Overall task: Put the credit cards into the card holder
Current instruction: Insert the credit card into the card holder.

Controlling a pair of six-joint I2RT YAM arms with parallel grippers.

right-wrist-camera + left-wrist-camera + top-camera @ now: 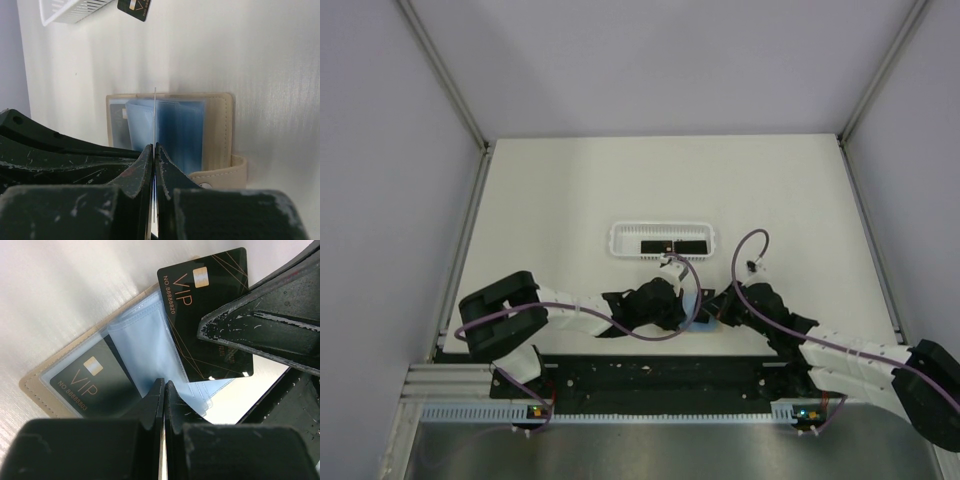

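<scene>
1. One card (210,315) is clamped between the pressed-together fingers of the right gripper (154,147). It is gripped by the middle of one long side, so a free end can lead into a pocket.
2. The holder (35,390) lies open close to the near edge of the tabletop (570,170), about mid-width, between the basket (620,232) and the arm bases. Its blue sleeves (140,350) face up to take cards.
3. The card hangs tilted over the sleeves with a corner just above them, and it is not yet in.
4. The left gripper (163,390) is closed tight at the sleeves' near edge, seemingly to pin or lift a sleeve and steady the holder. Whether plastic sits between its fingers cannot be told.
5. A second card (82,382) already sits in another sleeve.
6. More cards (670,245) wait in the basket, toward the tabletop's middle, so several insertions likely remain.
</scene>
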